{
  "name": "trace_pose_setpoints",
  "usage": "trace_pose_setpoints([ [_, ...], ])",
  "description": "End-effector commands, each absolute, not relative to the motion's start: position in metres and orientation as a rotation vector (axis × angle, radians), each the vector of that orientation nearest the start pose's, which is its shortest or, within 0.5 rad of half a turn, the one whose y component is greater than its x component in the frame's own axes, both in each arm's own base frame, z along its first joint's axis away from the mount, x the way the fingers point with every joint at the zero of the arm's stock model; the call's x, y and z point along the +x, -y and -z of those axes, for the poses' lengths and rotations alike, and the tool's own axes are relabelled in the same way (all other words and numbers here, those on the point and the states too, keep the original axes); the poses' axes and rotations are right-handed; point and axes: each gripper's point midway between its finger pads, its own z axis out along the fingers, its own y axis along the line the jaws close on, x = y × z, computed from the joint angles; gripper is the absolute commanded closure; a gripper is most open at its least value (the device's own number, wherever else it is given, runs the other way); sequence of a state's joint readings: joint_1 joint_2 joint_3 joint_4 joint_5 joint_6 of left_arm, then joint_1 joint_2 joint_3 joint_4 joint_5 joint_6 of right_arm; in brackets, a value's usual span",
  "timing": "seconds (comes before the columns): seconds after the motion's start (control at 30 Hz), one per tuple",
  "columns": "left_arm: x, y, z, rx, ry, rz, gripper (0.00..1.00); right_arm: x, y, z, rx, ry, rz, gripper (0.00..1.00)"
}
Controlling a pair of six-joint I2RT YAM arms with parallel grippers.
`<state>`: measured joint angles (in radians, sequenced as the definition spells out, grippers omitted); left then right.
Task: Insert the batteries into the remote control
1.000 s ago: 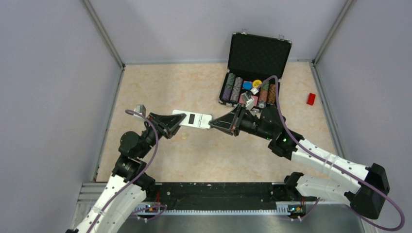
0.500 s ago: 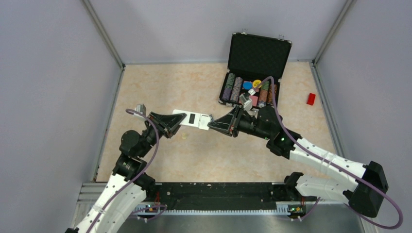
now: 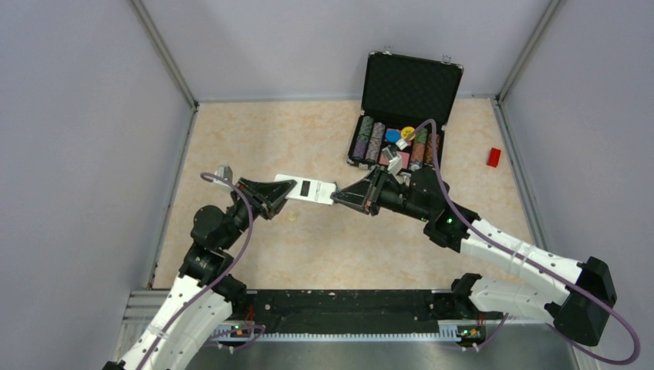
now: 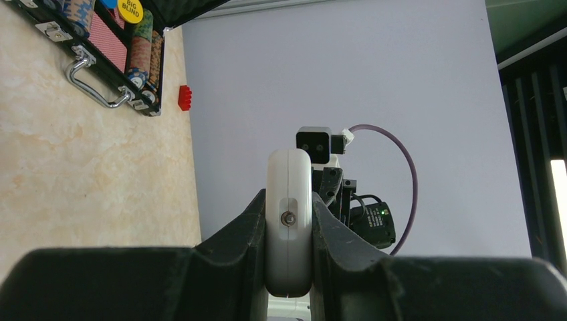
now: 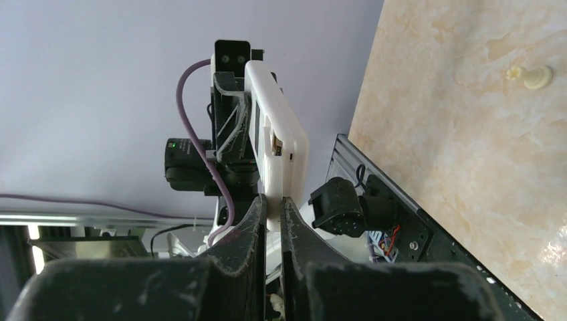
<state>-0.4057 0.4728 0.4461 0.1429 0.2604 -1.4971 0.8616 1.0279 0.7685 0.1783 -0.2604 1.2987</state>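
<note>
The remote control [image 3: 305,188] is a slim white bar held level in the air, white back up, its small dark bay showing. My left gripper [image 3: 286,193] is shut on its left end; the left wrist view shows the remote [image 4: 289,200] end-on, clamped between the jaws of that gripper [image 4: 289,224]. My right gripper [image 3: 337,197] is shut on the right end. In the right wrist view its jaws pinch a thin white edge of the remote [image 5: 277,130] at the gripper [image 5: 273,208]. No batteries show in any view.
An open black case [image 3: 411,83] of poker chips stands at the back right, also in the left wrist view [image 4: 100,87]. A small red block [image 3: 493,156] lies far right. A cream peg [image 3: 292,218] lies on the table under the remote.
My right arm has shifted slightly left towards the remote's end. The remote and my left gripper have stayed in place.
</note>
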Motion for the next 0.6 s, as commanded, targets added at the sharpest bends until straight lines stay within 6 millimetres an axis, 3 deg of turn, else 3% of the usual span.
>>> trace_pose_setpoints([
  [0.0, 0.195, 0.178, -0.360, -0.562, -1.452, 1.747, 1.00, 0.180, -0.328, -0.338, 0.153, -1.880, -1.765, 1.00],
  [0.57, 0.192, 0.182, -0.363, -0.516, -1.455, 1.752, 1.00, 0.185, -0.331, -0.325, 0.262, -1.920, -1.792, 1.00],
])
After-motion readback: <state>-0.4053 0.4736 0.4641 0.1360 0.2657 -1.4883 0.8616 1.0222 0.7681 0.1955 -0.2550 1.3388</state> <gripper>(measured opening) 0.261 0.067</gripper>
